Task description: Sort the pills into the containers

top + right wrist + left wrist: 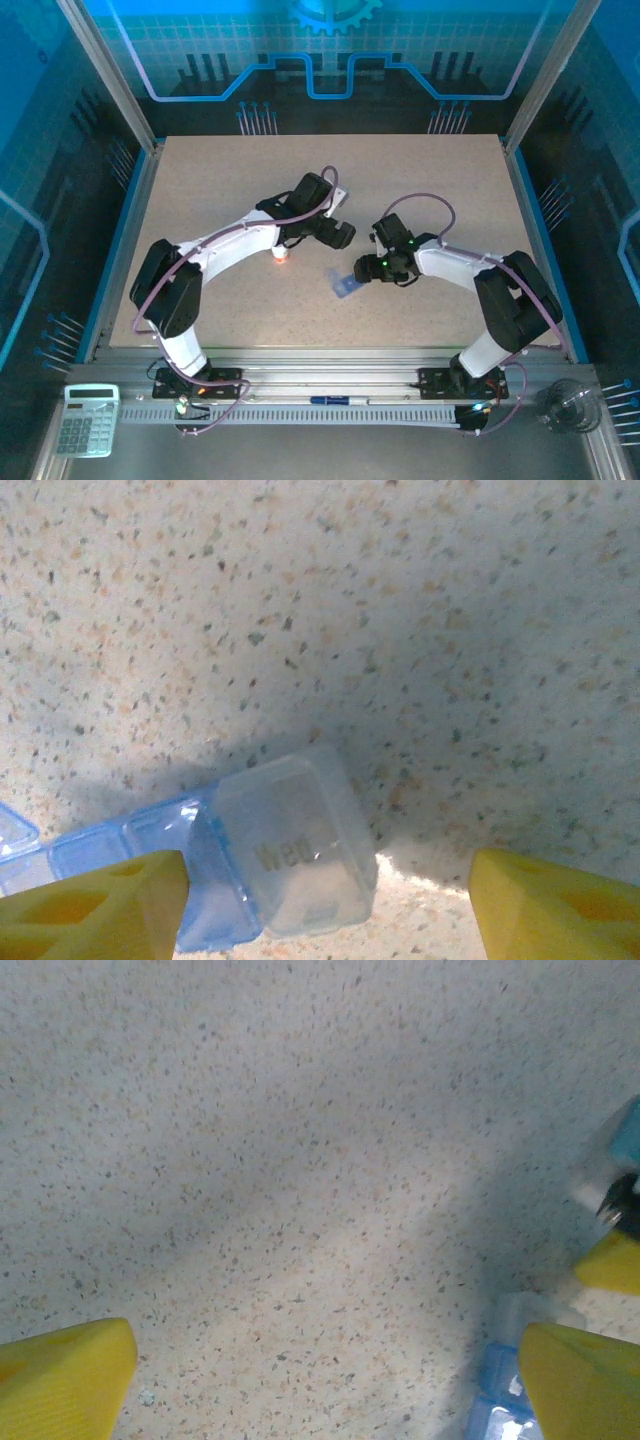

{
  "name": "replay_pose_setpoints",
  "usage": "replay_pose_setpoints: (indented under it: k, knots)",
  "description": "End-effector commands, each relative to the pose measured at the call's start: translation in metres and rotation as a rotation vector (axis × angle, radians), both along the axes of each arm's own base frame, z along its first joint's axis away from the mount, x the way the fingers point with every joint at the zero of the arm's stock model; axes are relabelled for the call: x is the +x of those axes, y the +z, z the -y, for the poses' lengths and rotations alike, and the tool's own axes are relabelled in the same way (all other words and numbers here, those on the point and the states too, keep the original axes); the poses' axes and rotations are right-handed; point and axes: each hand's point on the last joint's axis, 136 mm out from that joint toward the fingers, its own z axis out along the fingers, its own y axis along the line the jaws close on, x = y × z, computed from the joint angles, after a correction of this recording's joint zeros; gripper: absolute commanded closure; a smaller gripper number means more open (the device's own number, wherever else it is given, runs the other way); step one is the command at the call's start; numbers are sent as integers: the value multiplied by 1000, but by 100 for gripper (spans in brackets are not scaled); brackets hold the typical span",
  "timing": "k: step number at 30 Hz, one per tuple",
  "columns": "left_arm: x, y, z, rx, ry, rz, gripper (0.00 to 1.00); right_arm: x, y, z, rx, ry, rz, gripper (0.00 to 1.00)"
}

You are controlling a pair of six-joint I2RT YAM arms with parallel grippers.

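Note:
The container, a translucent blue pill box [345, 285], lies on the speckled table just right of centre. In the right wrist view one clear lid marked "Wed" [295, 855] stands flipped up from the blue pill box [120, 840]. My right gripper [325, 905] is open around that lid, with its left finger beside the box's blue wall and its right finger well apart. It sits at the box's right end [368, 268]. My left gripper [340, 235] hovers wide open over bare table [325, 1380], with the pill box [495, 1400] by its right finger. Whether there are any pills, I can't tell.
A small orange bottle with a white cap [281, 257] stands under the left forearm. A calculator [86, 420], a pen [335, 400] and a glass beaker [570, 405] lie off the table's near edge. Frame posts and blue panels fence the sides.

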Motion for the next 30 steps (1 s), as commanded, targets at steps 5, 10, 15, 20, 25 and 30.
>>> replay_pose_setpoints:
  k: [5,10,15,20,25,30]
  knots:
    - [-10,21,-4,-71,21,22,1,-12,1,-5,17,6,-35,24]
    - [-16,27,-12,-75,36,35,1,-21,7,-5,17,30,-34,23]
    - [-18,33,-18,-116,63,44,1,-23,15,0,8,35,-1,22]
    - [-20,37,-23,-131,77,51,1,-8,21,-6,17,37,18,20]
    - [-23,39,-31,-136,95,57,1,8,20,-17,33,42,27,19]
    - [-26,36,-41,-135,114,56,1,14,12,-26,52,44,9,19]
